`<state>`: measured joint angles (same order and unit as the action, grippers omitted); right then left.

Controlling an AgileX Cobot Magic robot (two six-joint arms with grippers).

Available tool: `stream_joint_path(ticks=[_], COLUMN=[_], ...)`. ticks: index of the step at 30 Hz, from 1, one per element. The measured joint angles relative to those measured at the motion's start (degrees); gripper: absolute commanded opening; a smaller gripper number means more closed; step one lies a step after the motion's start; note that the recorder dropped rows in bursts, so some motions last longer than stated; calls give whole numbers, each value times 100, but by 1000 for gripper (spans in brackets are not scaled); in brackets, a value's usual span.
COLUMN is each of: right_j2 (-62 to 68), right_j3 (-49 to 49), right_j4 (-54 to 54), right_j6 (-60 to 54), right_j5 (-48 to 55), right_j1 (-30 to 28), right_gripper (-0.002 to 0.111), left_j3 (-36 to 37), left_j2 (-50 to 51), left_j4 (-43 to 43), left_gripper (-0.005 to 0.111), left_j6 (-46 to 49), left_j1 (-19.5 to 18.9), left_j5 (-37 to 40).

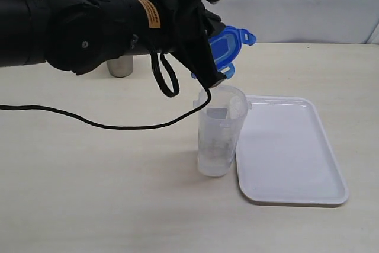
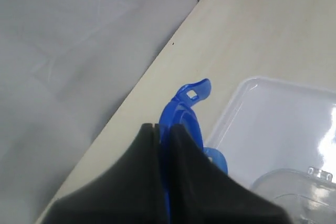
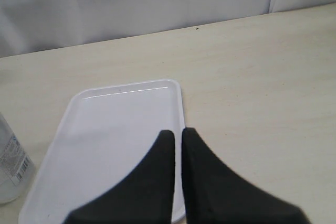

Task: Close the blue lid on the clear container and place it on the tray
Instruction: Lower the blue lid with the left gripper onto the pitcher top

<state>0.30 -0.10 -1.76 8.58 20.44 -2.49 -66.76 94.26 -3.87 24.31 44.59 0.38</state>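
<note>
One blue lid [image 1: 227,45] is clamped on edge in the left pincer [image 1: 214,79], long axis tilted upward, clear container [image 1: 219,137] beneath.

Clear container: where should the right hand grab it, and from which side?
Across the side walls around mid-height of the container, coming in level from the tray side. It stands upright, tall and slightly tapered, and the left hand holds the lid above its open mouth, so a top approach looks blocked. The right hand is shut; open it first.
</note>
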Motion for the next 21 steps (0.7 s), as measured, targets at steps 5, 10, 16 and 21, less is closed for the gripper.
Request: stream_joint_path(ticks=[5,10,16,21], right_j2=[0,0,0,0], right_j3=[0,0,0,0], right_j4=[0,0,0,0], right_j6=[0,0,0,0], right_j5=[0,0,0,0], right_j1=[0,0,0,0], right_gripper=[5,5,5,5], left_j3=[0,0,0,0], left_j2=[0,-12,-58,-58], left_j4=[-674,-1014,-1668,-2665], left_gripper=[0,0,0,0], left_j6=[12,12,12,-347], left_j1=[141,186,195,195], left_j5=[54,205,382,775])
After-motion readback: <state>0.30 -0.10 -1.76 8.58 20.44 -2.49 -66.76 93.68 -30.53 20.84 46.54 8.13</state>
